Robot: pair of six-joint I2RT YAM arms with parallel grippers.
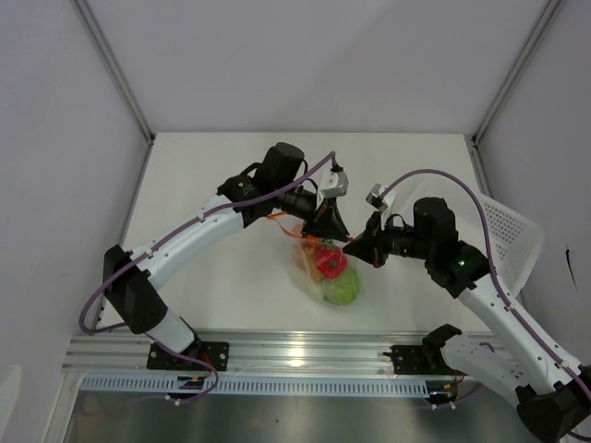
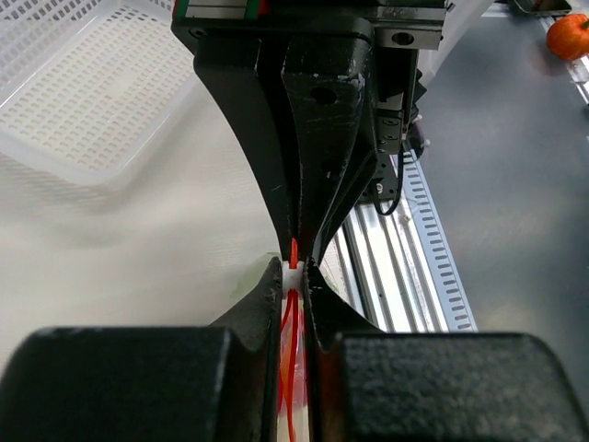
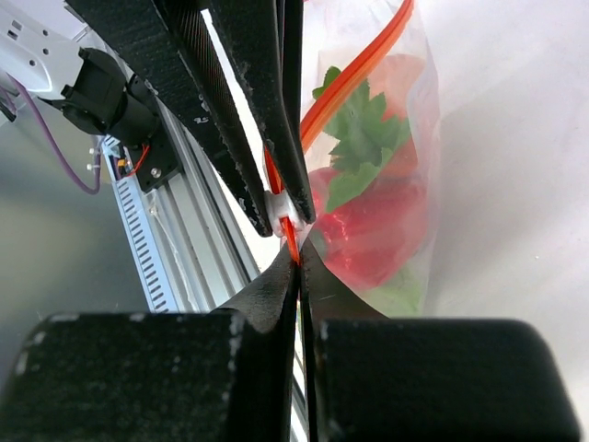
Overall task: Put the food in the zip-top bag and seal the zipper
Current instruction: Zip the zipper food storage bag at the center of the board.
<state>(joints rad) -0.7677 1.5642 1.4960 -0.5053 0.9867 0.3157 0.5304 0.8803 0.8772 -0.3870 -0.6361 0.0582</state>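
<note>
The zip-top bag [image 1: 319, 277] hangs between both grippers over the table's front middle. Inside it I see the red pepper [image 1: 328, 265], the green round fruit [image 1: 343, 292] and an orange-yellow piece; the other food is hidden. My left gripper [image 1: 334, 231] is shut on the zipper [image 2: 293, 368] at its white slider [image 2: 293, 274]. My right gripper [image 1: 356, 247] is shut on the zipper's end right next to it, tips almost touching. In the right wrist view the right gripper [image 3: 296, 258] pinches the orange strip [image 3: 359, 64], with the pepper [image 3: 373, 230] behind clear plastic.
The white perforated basket [image 1: 510, 242] lies tilted at the table's right edge; it also shows in the left wrist view [image 2: 83, 92]. The aluminium rail [image 1: 295, 353] runs along the front edge. A small orange object [image 2: 569, 35] lies beyond the rail.
</note>
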